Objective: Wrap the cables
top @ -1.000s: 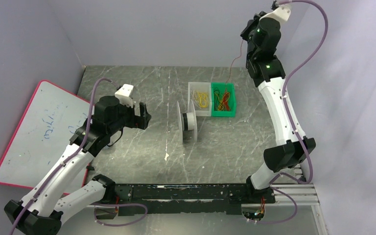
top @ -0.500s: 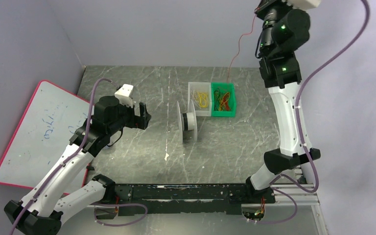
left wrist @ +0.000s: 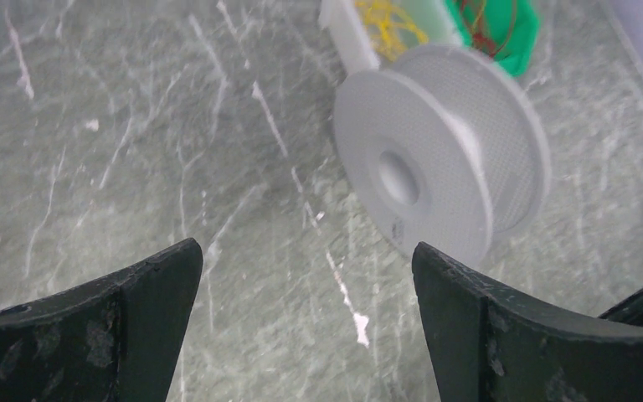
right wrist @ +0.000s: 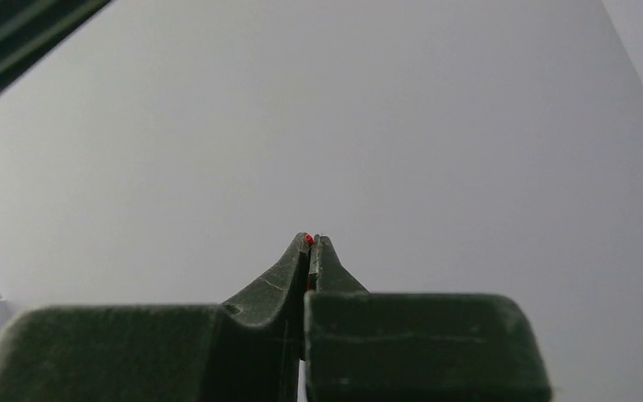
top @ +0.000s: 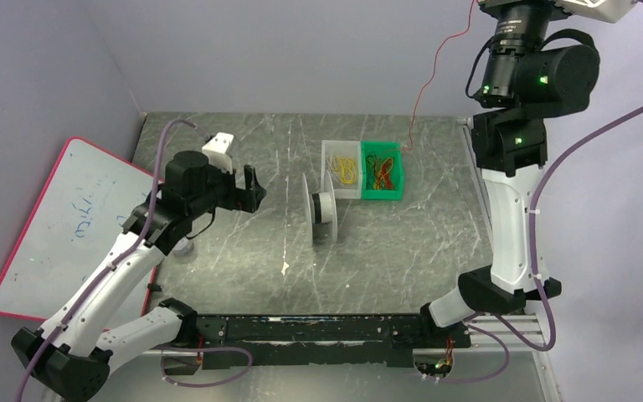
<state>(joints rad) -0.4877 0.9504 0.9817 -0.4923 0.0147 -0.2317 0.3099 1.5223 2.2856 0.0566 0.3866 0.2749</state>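
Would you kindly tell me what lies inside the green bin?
The green bin holds a tangle of thin cables, red and darker ones. One red cable rises from its right edge. The bin's floor is only partly covered.

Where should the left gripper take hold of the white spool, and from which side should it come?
Probably the top rim of its near flange, from above. The white spool stands on its flange edges, axle level, so that flange is a thin upright disc the open left gripper could pinch across.
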